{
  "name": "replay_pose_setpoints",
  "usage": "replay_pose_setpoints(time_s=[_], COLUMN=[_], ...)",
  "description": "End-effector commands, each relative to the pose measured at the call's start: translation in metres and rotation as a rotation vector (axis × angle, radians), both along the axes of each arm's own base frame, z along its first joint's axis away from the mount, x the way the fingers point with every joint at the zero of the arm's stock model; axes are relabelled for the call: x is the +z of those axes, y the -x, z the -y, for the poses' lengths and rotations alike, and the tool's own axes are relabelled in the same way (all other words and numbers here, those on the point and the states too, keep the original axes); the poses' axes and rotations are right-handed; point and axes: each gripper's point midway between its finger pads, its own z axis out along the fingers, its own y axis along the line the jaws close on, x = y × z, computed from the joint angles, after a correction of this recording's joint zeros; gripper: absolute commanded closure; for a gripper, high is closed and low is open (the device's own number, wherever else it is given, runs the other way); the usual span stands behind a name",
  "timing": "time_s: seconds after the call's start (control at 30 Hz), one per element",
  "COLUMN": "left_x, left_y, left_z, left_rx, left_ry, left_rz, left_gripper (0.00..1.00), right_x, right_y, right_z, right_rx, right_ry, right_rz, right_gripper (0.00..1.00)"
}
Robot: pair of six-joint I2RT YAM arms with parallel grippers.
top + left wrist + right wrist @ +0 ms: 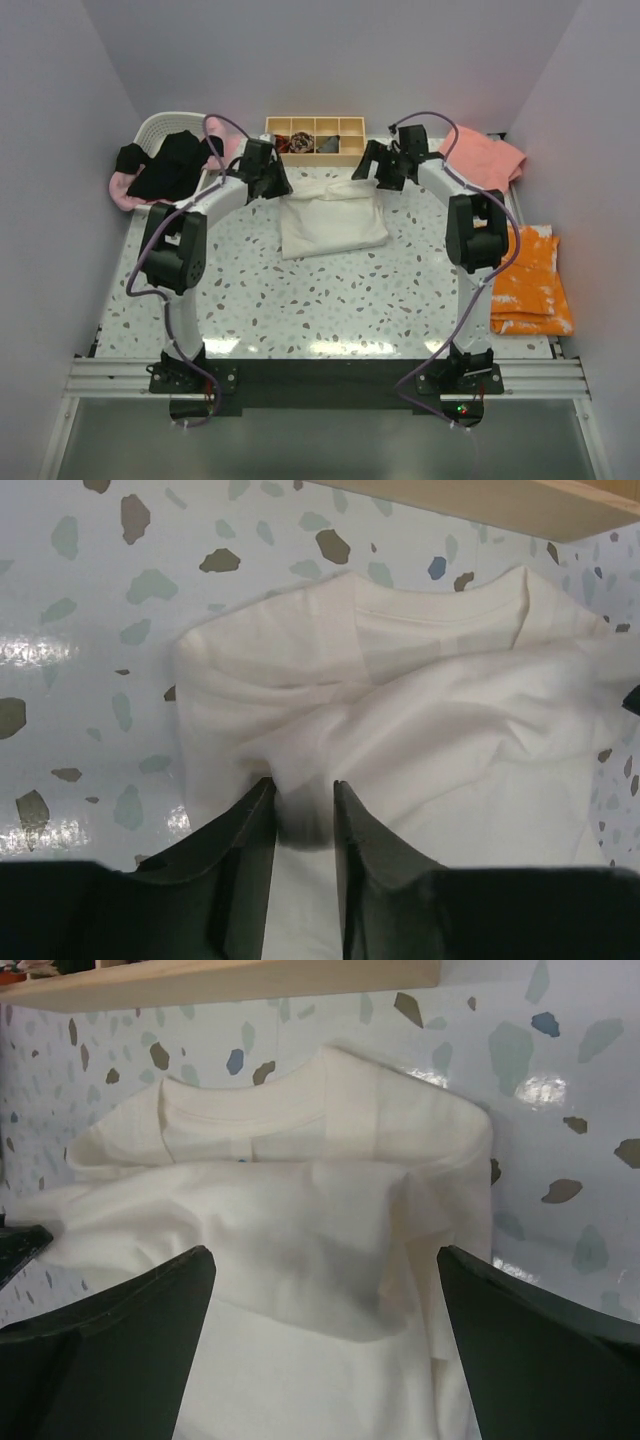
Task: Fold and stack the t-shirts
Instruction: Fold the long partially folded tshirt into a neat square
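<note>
Both my arms rise from their bases at the near edge, bow outward at the elbows and curve back in over the far half of the table (300, 300). The wrists end on either side of the cream shirt (332, 222) and face each other across it.

My left gripper (278, 186) sits low at the shirt's far left corner. In the left wrist view its jaws stand only a narrow way apart (303, 788), with shaded cream cloth (430, 730) showing through the gap. The cloth looks loose rather than pinched.

My right gripper (368, 168) is at the far right corner. In the right wrist view it is spread wide (325, 1340), one finger at each side of the picture, and holds nothing. The shirt (300, 1210) lies below and between them with its collar toward the wooden box (315, 135).

The cream shirt lies folded into a rough rectangle, near the middle of the table and just in front of the box. A black shirt (170, 165) hangs over the white basket (165, 125) at far left, with light pink cloth (122, 195) under it. A salmon shirt (485, 155) lies at far right, and an orange cloth (528, 280) lies at the right edge.
</note>
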Motion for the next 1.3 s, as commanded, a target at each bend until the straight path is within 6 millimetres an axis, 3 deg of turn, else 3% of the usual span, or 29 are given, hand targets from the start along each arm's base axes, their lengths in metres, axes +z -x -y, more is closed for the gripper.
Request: replay_pose_setpoints(time_s=[0.0,0.13,0.17,0.23,0.27,0.43,0.6,0.63,0.8,0.97,1.0,1.03,1.1,1.27], left_x=[0.018,0.052,0.067,0.077,0.089,0.093,0.059,0.060,0.026,0.010,0.012,0.011,0.006,0.002], left_y=[-0.023,-0.031,-0.029,-0.024,-0.022,0.010,0.050,0.049,0.057,0.043,0.035,0.031,0.020,-0.002], left_z=[-0.023,-0.048,-0.051,-0.050,-0.047,0.015,0.068,0.075,0.090,0.093,0.093,0.093,0.093,0.086], left_rx=[0.058,0.116,0.123,0.111,0.093,-0.174,-0.364,-0.386,-0.402,-0.394,-0.387,-0.381,-0.370,-0.334], left_ry=[-0.005,-0.029,-0.031,-0.023,-0.001,0.211,0.317,0.335,0.365,0.353,0.341,0.334,0.312,0.257], left_rz=[0.124,0.216,0.240,0.259,0.285,0.223,0.088,0.114,0.045,0.055,0.073,0.077,0.091,0.134], left_gripper=[0.52,0.48,0.48,0.48,0.48,0.52,0.53,0.53,0.53,0.54,0.54,0.54,0.55,0.56], right_x=[0.033,0.062,0.068,0.081,0.081,0.071,0.051,0.043,0.023,0.009,-0.001,0.004,-0.004,0.009], right_y=[-0.032,-0.029,-0.026,-0.015,-0.011,0.026,0.057,0.061,0.067,0.052,0.048,0.042,0.035,0.010], right_z=[0.023,0.041,0.042,0.038,0.036,0.009,-0.018,-0.020,-0.034,-0.039,-0.039,-0.041,-0.042,-0.045], right_rx=[-0.042,-0.051,-0.045,-0.014,-0.006,0.095,0.167,0.172,0.211,0.212,0.207,0.211,0.211,0.214], right_ry=[-0.033,0.013,0.018,0.008,-0.004,-0.083,-0.091,-0.089,-0.096,-0.094,-0.088,-0.089,-0.083,-0.073], right_rz=[0.156,0.249,0.259,0.258,0.241,0.135,0.062,0.040,-0.004,-0.003,-0.015,-0.006,-0.018,0.049], right_gripper=[0.01,0.01,0.01,0.01,0.01,0.02,0.09,0.09,0.10,0.10,0.09,0.09,0.09,0.08])
